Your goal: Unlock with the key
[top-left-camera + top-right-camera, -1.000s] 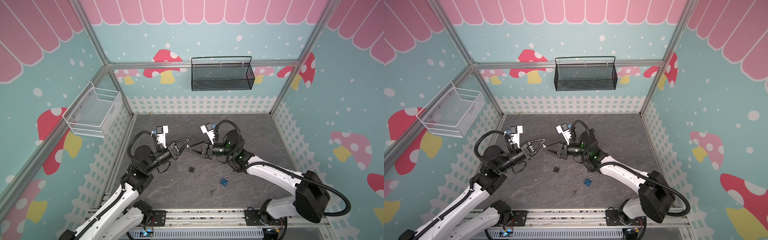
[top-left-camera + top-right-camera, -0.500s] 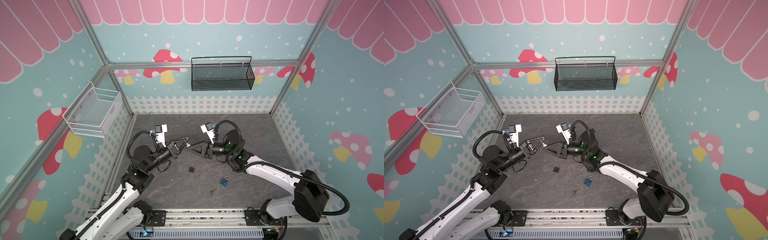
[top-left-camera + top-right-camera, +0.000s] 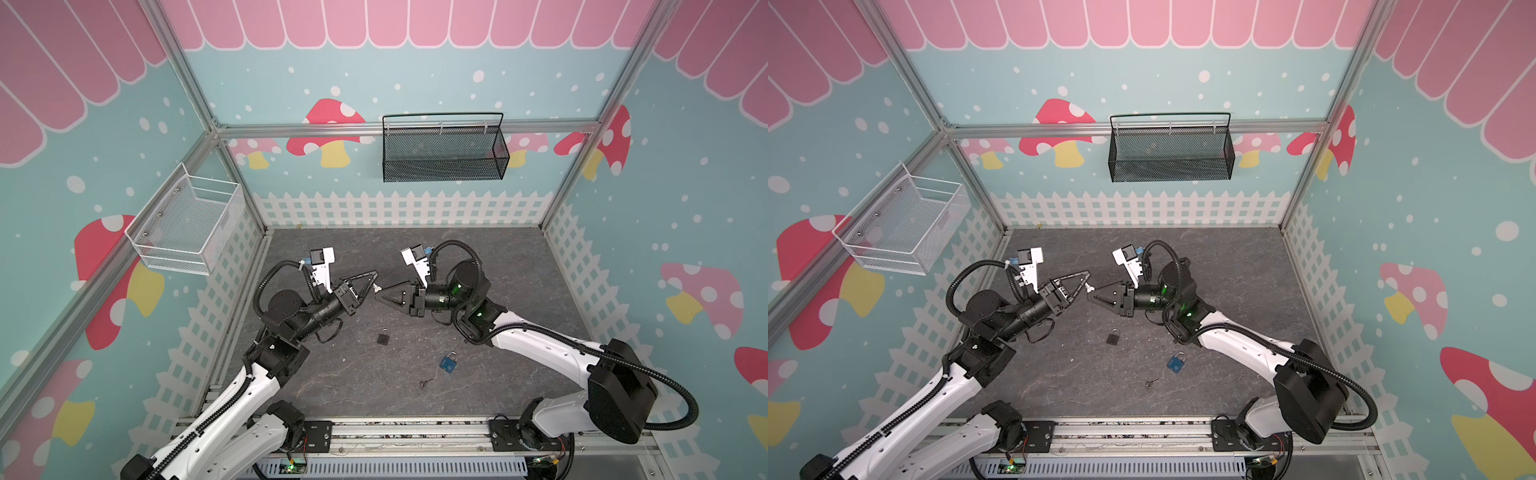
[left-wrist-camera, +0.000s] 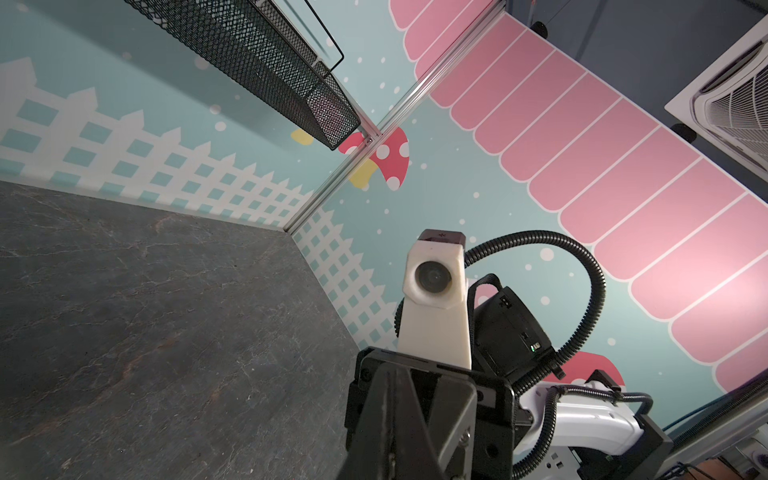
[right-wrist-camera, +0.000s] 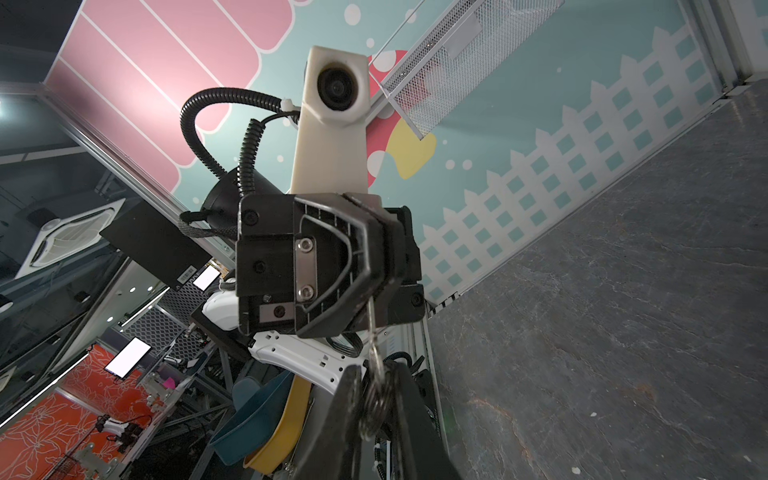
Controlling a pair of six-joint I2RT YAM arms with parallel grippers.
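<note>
Both grippers meet tip to tip in mid-air above the dark floor. My left gripper [image 3: 373, 277] [image 3: 1087, 275] is shut on the blade of a small silver key [image 3: 377, 286] [image 3: 1089, 286]. In the right wrist view the key [image 5: 371, 328] hangs out of the left gripper [image 5: 372, 266], and its ring [image 5: 376, 399] sits pinched between the fingers of my right gripper [image 5: 376, 374] [image 3: 376, 296]. A black padlock [image 3: 383, 337] [image 3: 1113, 337] and a blue padlock [image 3: 449, 363] [image 3: 1177, 363] lie on the floor below. In the left wrist view the key is hidden behind my shut fingers [image 4: 391, 399].
A second small key [image 3: 424, 382] lies on the floor near the blue padlock. A black mesh basket [image 3: 442, 147] hangs on the back wall and a white wire basket [image 3: 187, 226] on the left wall. The fence-printed walls close in the floor on three sides.
The two grippers have stayed tip to tip. The right gripper's fingers have narrowed onto the key ring. The left gripper stays shut on the key.
</note>
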